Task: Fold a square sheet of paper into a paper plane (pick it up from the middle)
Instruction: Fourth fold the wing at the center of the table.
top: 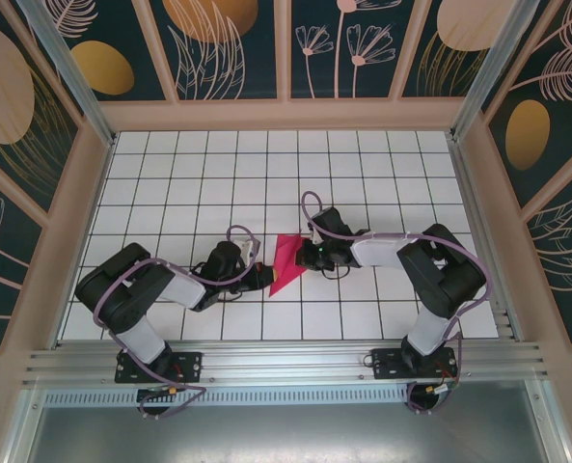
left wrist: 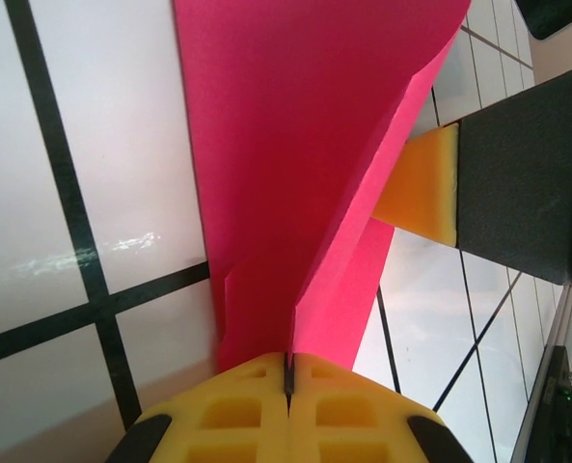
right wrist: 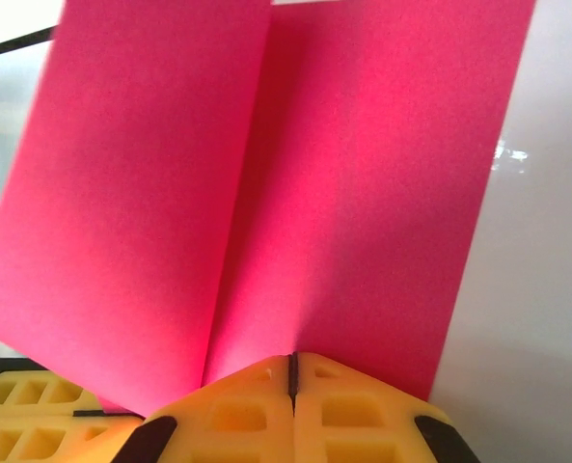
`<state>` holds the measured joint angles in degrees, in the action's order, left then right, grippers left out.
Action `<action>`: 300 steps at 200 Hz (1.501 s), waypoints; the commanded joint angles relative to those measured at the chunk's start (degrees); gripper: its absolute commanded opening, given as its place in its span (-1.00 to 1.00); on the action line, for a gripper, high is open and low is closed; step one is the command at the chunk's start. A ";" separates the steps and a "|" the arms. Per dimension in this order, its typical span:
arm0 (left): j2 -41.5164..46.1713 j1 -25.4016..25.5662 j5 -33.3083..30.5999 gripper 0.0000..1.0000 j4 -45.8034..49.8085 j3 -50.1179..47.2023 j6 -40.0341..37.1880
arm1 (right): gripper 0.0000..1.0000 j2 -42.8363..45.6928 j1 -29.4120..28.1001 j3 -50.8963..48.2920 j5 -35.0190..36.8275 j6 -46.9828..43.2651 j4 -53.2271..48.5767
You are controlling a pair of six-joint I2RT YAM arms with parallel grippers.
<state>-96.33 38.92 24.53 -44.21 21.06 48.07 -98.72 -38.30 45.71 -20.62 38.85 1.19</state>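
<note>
The white tiled table [top: 170, 174] takes up most of the scene. The left arm [top: 136, 294] reaches in from the table's near-left corner and the right arm [top: 440, 270] from its near-right corner. Both point at the table's middle.

The square sheet of paper [top: 287, 260] is there, just on the near side of the table's centre. It is magenta and already creased, so from above it looks like a narrow wedge with its tip toward the table's near edge. Whether it touches the table or hangs just above it, I cannot tell.

The left gripper [left wrist: 288, 371] has its yellow pads pressed together on the narrow, layered end of the paper. The right gripper [right wrist: 292, 371] is likewise clamped, right at the foot of a centre crease with a panel rising on either side.

I judge the sheet to be very light and thin. It should be limp across its flat panels but stiffer along the folds. It would likely crumple or tear under a sideways pull and could slide out of smooth foam. The safest hold seems to be on the layered crease near the spine, not on a single loose flap.
</note>
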 commanded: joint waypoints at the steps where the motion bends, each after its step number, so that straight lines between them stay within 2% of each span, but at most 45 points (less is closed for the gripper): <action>1: -3.75 0.07 0.62 -0.99 1.23 0.62 -0.30 | -0.94 2.91 -0.78 0.70 -1.43 -0.90 1.68; 35: -4.24 -0.11 0.48 -1.00 1.28 0.41 0.24 | -0.94 6.05 -1.33 -0.91 -2.24 0.36 4.46; 56: -5.05 -0.41 1.27 -1.00 0.43 0.38 0.71 | -0.95 6.61 -1.47 -2.49 -5.96 1.64 9.36; 158: -5.71 -1.63 2.73 -1.00 0.04 -0.22 2.01 | -0.96 -3.25 -2.11 1.42 -7.64 3.31 13.13; 214: -3.81 -2.06 2.73 -0.69 -0.04 -0.01 2.85 | -0.97 -3.48 -2.12 1.52 -5.53 2.98 11.25; 230: -3.02 -2.18 3.03 -0.65 0.39 0.58 2.70 | -0.97 -3.47 -2.13 1.56 -5.14 2.89 10.78; 252: -2.23 -2.34 2.91 -0.49 1.86 1.55 2.08 | -0.98 -3.25 -2.13 1.50 -4.48 2.84 10.35; 300: -2.20 -3.05 2.34 -0.45 2.72 2.70 1.79 | -0.98 -3.16 -2.12 1.73 -4.21 2.72 9.89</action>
<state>-97.86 37.01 30.28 -45.87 22.70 51.31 -101.80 -40.12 45.76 -26.17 41.43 12.01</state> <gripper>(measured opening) 0.274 0.051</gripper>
